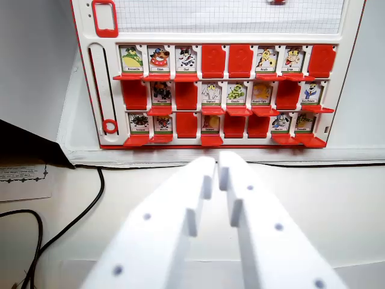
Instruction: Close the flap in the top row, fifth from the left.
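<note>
A red-and-white flap board (349, 90) stands upright on the table, filling the upper half of the wrist view. Its top row holds picture flaps and plain red ones. The fifth slot from the left (240, 60) shows a plain red face with no picture, like the fourth slot (213, 60) beside it. The sixth slot (265, 59) shows a cartoon picture. My gripper (218, 165) has two white fingers that point at the board's bottom edge, below the bottom row, apart from the board. The fingers stand almost together with nothing between them.
A black cable (84, 211) curves over the white table at the left. A dark object (30, 147) and a printed paper label (21, 177) lie at the left edge. A red ring slider (109, 126) sits on the board's left side.
</note>
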Controlling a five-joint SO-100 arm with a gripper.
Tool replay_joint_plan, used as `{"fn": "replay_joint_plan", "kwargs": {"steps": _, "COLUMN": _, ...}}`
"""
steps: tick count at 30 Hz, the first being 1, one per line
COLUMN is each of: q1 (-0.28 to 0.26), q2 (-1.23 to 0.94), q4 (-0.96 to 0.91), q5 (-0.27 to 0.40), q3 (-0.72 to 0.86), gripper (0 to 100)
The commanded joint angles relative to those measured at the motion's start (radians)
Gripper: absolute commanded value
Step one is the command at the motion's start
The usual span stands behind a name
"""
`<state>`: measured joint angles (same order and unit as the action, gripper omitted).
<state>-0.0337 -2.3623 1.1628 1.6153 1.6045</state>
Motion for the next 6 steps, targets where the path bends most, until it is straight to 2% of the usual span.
{"fn": "replay_joint_plan", "kwargs": {"steps": 1, "q1": 0.008, "q2": -0.025, "q4": 0.003, "q5": -0.003, "q3": -0.031, "gripper": 0}}
{"fn": "replay_joint_plan", "kwargs": {"steps": 6, "q1": 0.008, "q2": -0.025, "q4": 0.003, "q5": -0.003, "q3": -0.026, "gripper": 0}}
